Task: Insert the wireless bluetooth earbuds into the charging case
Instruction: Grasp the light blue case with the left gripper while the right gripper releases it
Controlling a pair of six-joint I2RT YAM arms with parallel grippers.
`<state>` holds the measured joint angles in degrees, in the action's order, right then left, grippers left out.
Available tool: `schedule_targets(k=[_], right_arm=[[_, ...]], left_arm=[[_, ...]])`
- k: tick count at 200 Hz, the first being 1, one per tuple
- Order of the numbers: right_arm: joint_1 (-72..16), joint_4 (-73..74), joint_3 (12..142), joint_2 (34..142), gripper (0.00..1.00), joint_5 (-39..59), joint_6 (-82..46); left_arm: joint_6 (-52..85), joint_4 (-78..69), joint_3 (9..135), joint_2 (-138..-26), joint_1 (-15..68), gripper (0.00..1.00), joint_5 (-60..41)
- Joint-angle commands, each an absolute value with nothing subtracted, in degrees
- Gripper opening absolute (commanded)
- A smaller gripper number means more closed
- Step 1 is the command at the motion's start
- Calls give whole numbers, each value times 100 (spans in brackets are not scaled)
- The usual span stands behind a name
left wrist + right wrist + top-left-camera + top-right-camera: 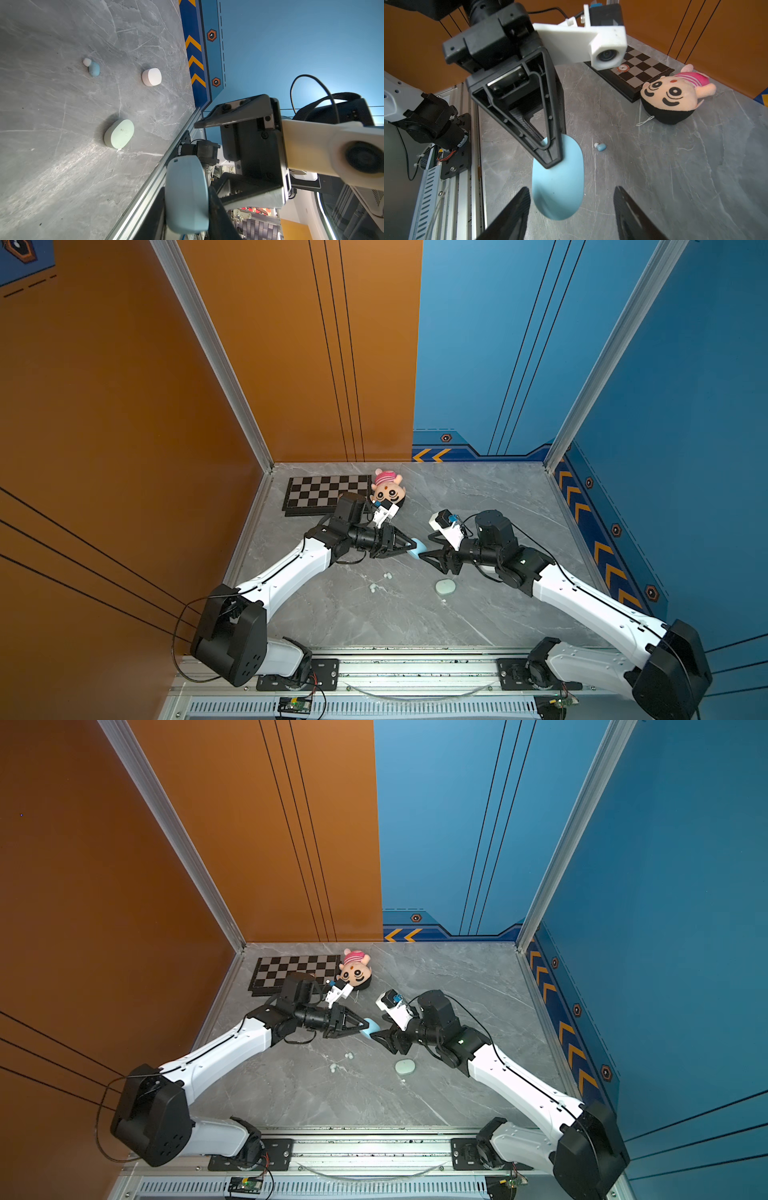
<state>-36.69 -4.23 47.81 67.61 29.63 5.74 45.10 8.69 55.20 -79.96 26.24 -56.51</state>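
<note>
Earbuds: tiny bean-shaped plastic buds, loose on the grey marble tabletop [478, 614]; one light blue bud [601, 147] lies alone, pale buds [387, 575] near the mint green oval case [445, 587].
Handling: probably light, smooth, quick to roll; I'd pinch across the fat body, gently.
Charging case [558, 187]: light blue oval plastic shell, seemingly shut, held off the table.
My left gripper [410, 546]: clamped on one end of it.
My right gripper [572, 205]: spread wide, flanking its free end, no contact.
</note>
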Motion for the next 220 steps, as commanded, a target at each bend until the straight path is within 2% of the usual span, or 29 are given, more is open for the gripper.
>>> schedule_targets(k=[1, 32, 71, 116, 153, 173, 220], right_arm=[[-3717, -185, 4922, 6845, 65, 3129, 431], [-3826, -161, 4947, 6895, 61, 3035, 434], [-3929, -357, 5079, 7044, 52, 2973, 516], [-3972, -384, 5148, 7044, 36, 2874, 580], [-3982, -547, 5220, 7080, 31, 2857, 667], [-3984, -586, 5247, 7097, 28, 2834, 672], [-3977, -826, 5394, 6999, 26, 2989, 632]], left_arm=[[4543, 971, 5555, -7941, 2606, 1, -5849], [4532, 1002, 5555, -7944, 2610, 1, -5846], [4544, 1000, 5589, -7945, 2610, 1, -5844], [4534, 1020, 5589, -7969, 2610, 1, -5853], [4544, 1020, 5632, -7988, 2609, 3, -5837], [4535, 1003, 5650, -7981, 2605, 15, -5821], [4264, 627, 5437, -7551, 2585, 56, -5272]])
